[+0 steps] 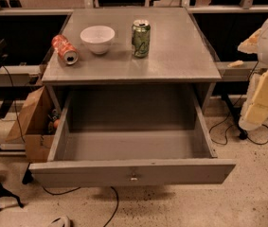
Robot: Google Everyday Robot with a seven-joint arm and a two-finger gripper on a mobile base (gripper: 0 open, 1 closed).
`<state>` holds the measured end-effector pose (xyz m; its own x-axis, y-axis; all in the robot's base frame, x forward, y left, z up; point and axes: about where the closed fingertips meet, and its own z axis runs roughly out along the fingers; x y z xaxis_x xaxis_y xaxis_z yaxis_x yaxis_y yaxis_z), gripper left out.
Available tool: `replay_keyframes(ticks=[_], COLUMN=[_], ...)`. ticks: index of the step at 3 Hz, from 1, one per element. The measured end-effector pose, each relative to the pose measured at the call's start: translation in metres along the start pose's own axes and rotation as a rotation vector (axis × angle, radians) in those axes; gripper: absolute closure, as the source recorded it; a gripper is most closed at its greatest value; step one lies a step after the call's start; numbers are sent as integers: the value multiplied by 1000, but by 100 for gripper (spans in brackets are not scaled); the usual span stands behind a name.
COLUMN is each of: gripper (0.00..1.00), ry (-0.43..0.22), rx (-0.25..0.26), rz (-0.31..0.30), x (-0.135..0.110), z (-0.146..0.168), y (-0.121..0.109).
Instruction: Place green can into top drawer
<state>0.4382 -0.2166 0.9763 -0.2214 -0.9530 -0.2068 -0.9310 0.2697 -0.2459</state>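
The green can (pixel 140 38) stands upright on the grey cabinet top (pixel 181 56), right of centre toward the front. The top drawer (pixel 129 171) is pulled fully open below it; its inside is bare and a small metal lock sits at the centre of its front panel. My gripper (pixel 245 51) is at the right edge of the view, beside the cabinet's right side above tabletop height. It is well to the right of the can and holds nothing that I can see. The pale arm (pixel 266 91) hangs behind it.
A white bowl (pixel 97 38) sits left of the green can. An orange-red can (pixel 65 49) lies on its side near the top's left edge. A cardboard box (pixel 34 126) stands on the floor to the left of the drawer. Cables (pixel 228 126) run across the floor.
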Motion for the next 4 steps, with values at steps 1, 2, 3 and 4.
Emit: replay_keyframes(ticks=[1,2,3,4], gripper=[0,0,0,0], ry=[0,-64,-210,-362], rx=[0,11,26,50], rz=[0,46,178,318], x=[0,0,-14,-48], z=[0,0,15,32], y=[0,-9,-44,-101])
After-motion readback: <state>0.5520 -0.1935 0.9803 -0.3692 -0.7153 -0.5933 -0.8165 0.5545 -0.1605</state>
